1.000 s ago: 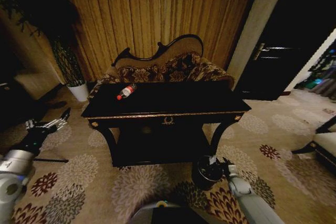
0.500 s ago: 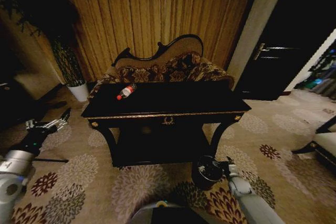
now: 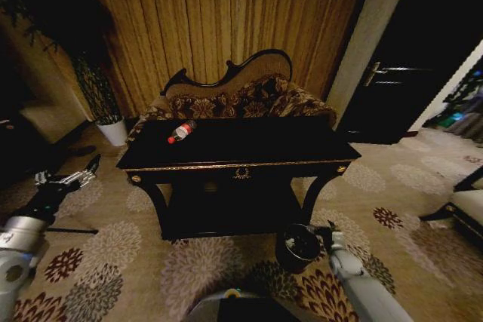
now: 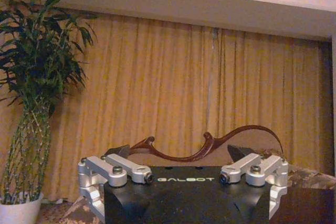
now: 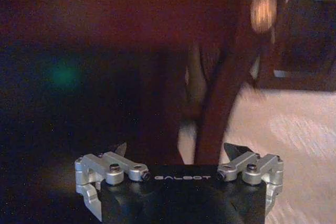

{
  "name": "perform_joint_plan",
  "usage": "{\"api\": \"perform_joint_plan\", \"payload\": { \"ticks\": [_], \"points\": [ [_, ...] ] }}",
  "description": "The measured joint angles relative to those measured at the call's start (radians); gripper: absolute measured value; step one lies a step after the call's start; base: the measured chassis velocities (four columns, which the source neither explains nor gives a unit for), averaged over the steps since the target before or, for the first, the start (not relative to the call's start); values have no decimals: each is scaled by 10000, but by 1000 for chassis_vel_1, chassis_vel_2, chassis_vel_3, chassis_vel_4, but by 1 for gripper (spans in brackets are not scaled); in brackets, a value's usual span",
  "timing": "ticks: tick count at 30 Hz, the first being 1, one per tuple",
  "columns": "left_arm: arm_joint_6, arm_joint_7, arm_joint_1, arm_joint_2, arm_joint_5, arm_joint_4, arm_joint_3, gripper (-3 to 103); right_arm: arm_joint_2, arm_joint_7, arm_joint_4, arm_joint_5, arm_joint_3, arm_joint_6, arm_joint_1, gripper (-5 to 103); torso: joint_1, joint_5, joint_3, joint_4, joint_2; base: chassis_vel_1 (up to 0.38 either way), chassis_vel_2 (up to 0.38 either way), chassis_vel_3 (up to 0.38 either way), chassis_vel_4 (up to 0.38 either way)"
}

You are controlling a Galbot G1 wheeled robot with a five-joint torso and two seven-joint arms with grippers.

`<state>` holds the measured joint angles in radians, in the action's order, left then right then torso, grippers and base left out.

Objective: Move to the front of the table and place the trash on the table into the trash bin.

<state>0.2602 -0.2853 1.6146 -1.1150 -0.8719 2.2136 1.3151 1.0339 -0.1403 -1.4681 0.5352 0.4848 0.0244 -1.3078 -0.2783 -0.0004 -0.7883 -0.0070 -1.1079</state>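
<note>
A clear plastic bottle with a red label [image 3: 181, 132], the trash, lies on its side at the back left of the black gold-trimmed table [image 3: 302, 148]. The small dark trash bin [image 3: 298, 248] stands on the carpet by the table's front right leg, with a pale bit showing inside it. My right gripper [image 3: 330, 231] hangs open just right of the bin's rim, holding nothing. In the right wrist view the right gripper [image 5: 176, 149] faces the table's curved leg [image 5: 218, 103]. My left gripper [image 3: 69, 180] is open and raised, left of the table, and in the left wrist view [image 4: 179, 151] it faces the curtain.
A carved floral sofa [image 3: 241, 96] stands close behind the table, in front of the gold curtain [image 3: 226, 13]. A potted plant in a white pot [image 3: 113, 130] is at the back left. A dark door [image 3: 392, 88] and a chair edge [image 3: 468, 209] are on the right. Patterned carpet lies open in front.
My right gripper has drawn back from over the trash bin's mouth to just right of its rim. The left arm has shifted only slightly. The bottle has not moved.
</note>
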Motion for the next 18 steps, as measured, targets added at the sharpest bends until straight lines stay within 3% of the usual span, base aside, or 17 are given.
{"api": "perform_joint_plan", "payload": {
  "ticks": [9,18],
  "points": [
    [0,23,-41,-3,-21,0,6,100,-726,-404,-2475,449,227,-103,-213,100,0,3,-1,-1,0,0,0,0,0],
    [38,159,-63,9,-56,46,17,100,-1540,-975,-5664,1451,337,726,-384,100,0,2,0,-1,0,0,0,0,0]
  ]
}}
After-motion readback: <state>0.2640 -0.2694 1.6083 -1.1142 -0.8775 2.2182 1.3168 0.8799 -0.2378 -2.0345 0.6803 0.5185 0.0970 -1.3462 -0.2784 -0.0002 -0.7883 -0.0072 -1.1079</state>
